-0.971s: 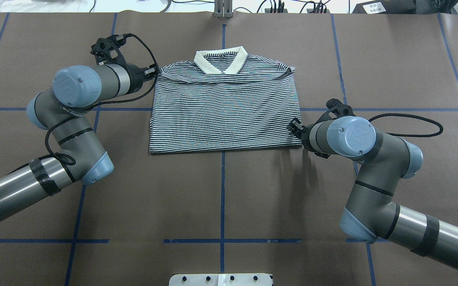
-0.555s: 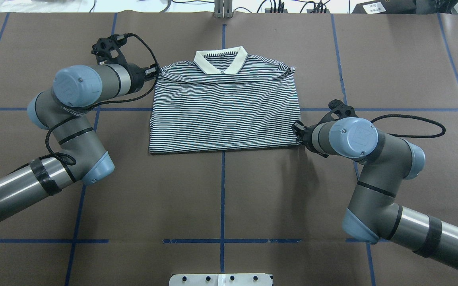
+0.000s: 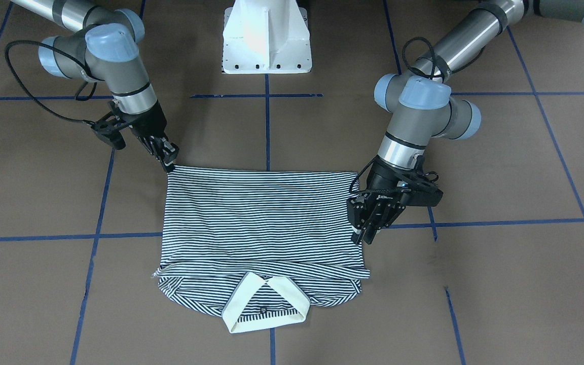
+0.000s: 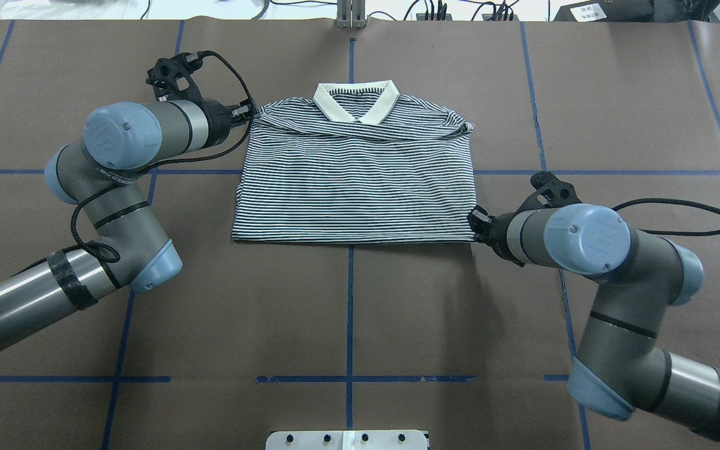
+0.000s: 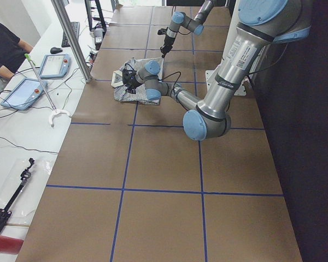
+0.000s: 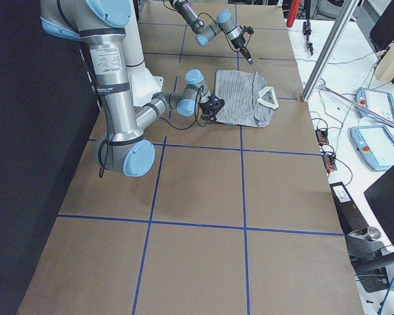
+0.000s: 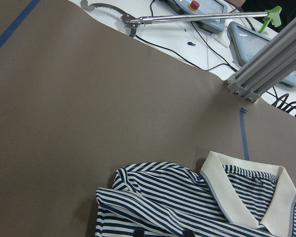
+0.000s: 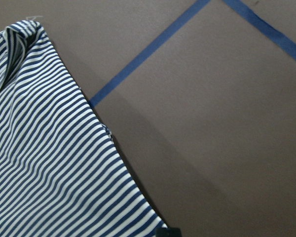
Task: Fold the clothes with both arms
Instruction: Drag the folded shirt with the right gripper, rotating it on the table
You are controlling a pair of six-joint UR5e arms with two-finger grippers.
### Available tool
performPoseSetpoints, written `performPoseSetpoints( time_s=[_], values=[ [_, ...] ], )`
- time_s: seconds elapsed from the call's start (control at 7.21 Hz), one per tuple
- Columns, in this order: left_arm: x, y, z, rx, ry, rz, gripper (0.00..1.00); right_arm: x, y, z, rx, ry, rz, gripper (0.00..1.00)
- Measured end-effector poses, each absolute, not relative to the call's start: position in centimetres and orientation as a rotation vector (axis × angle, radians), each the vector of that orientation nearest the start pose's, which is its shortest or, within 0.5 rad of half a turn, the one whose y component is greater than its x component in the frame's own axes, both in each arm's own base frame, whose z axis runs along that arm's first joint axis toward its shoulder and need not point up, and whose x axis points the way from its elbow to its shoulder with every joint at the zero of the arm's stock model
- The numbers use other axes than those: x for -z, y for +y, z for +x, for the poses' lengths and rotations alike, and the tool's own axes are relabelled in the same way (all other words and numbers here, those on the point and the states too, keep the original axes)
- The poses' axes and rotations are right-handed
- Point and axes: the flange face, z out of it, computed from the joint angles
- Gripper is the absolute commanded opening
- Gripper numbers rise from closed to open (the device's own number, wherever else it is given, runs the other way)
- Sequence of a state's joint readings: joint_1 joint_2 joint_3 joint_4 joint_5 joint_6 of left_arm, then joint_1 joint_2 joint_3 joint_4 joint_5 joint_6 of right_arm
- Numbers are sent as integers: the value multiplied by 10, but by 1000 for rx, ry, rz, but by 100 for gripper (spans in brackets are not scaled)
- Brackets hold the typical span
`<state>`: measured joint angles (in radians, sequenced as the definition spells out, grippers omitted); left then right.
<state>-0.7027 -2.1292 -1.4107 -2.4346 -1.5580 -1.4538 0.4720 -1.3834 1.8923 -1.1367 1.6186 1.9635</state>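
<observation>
The navy-and-white striped polo shirt (image 4: 354, 181) lies folded on the brown table, its cream collar (image 4: 355, 103) at the far side. My left gripper (image 4: 250, 112) is at the shirt's far left shoulder corner, part open. It also shows in the front-facing view (image 3: 362, 237). My right gripper (image 4: 475, 220) is shut on the shirt's near right edge, close to the corner, and also shows in the front-facing view (image 3: 170, 158). The left wrist view shows the shoulder and collar (image 7: 246, 192). The right wrist view shows the striped edge (image 8: 49, 163).
The white bolted pedestal (image 3: 266, 40) stands at the robot's side of the table. Blue tape lines (image 4: 350, 312) cross the brown cover. An aluminium post (image 4: 350, 15) rises at the far edge. Beyond it is a white desk with tablets (image 5: 22, 93) and a seated person (image 5: 5, 52).
My right gripper has moved nearer and to the right, dragging the shirt's right edge. The collar and shoulders shifted right. My left gripper has moved slightly right with the shoulder.
</observation>
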Motion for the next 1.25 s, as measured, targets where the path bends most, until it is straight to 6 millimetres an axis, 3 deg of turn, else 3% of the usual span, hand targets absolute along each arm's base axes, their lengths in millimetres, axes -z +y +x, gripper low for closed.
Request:
performPoseSetpoints(
  time_s=[0.28,0.42,0.56,0.69,0.97,1.25],
  values=[
    [-289,-546,464,526,1218,487,40,-369,-267,-407,-656,-969,-77,0],
    [-278,-531,469,529,1252,466,40,-355,-217,-381,-584,-980,-136,0],
    [-268,-515,473,535,1287,439,40,-337,-183,-356,-523,-992,-207,62],
    [-263,-502,476,538,1309,417,40,-327,-159,-346,-467,-991,-265,100],
    [-260,-487,471,563,1339,380,40,-328,-127,-353,-400,-975,-279,100],
    [-253,-442,466,571,1379,290,43,-335,-127,-359,-427,-972,-202,100]
  ],
)
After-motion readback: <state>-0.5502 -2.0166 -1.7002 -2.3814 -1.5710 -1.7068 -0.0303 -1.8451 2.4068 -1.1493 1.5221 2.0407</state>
